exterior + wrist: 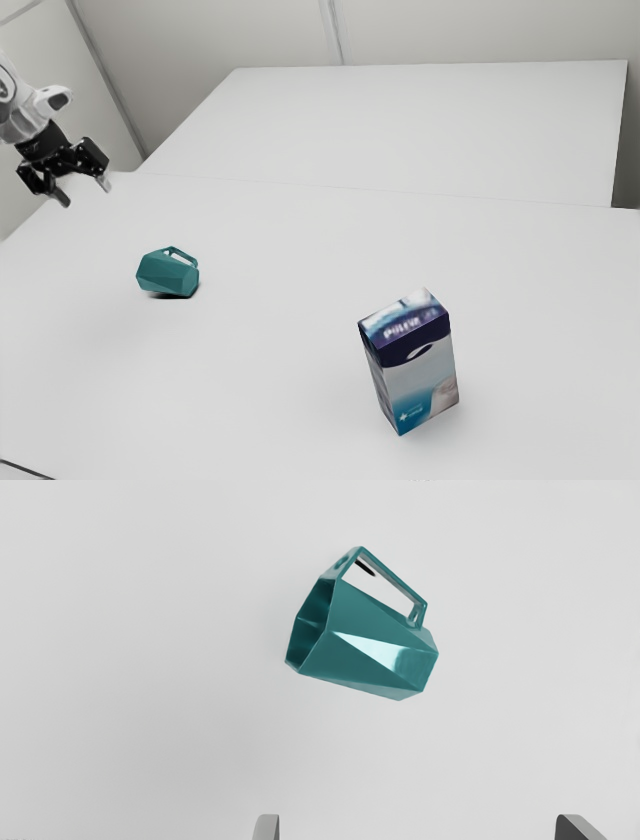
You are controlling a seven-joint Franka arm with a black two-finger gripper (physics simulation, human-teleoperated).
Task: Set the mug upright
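Mug point(370, 645) is tipped over, low and out past the hand point(421, 825), near the table's point(280, 400) edge by the arm point(20, 120). Its length is slanted mostly across the hand's gap. Fingers point(268, 827) are spread wide; nothing is held.

Mug point(370, 640) = teal, glossy, w/ angular facets & a squared-off handle point(394, 576). Not upright: it's on its side on the tbl point(250, 390), toward the ext. view's left. Mouth faces sideways, dark hollow interior partly visible; handle juts off the body, opp. end closed.
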